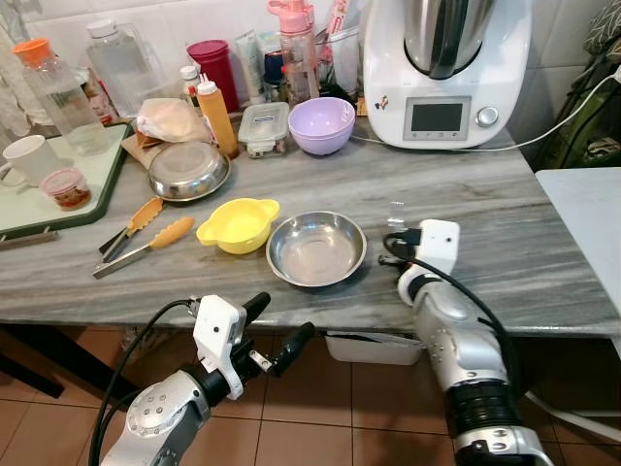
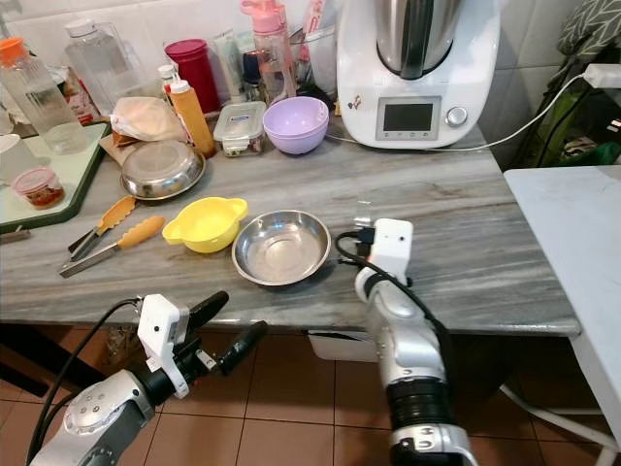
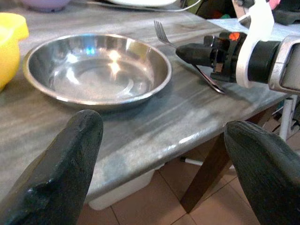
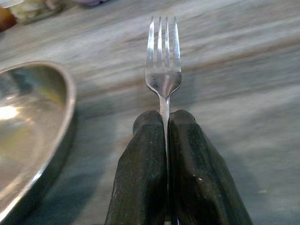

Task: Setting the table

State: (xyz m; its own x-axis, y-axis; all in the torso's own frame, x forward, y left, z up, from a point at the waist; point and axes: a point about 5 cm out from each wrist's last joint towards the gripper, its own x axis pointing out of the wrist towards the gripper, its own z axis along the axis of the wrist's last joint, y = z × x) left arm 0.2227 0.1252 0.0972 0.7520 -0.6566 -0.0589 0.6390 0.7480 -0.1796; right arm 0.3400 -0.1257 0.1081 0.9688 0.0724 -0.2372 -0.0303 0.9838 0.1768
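Fork pinched in R gripper, beside steel bowl; L gripper spread wide

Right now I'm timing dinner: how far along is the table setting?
Done: the round steel plate lies on the grey marble table. In hand: the right gripper is shut on the silver fork, just right of the plate. Left: releasing it; the left gripper is open just off the table edge.
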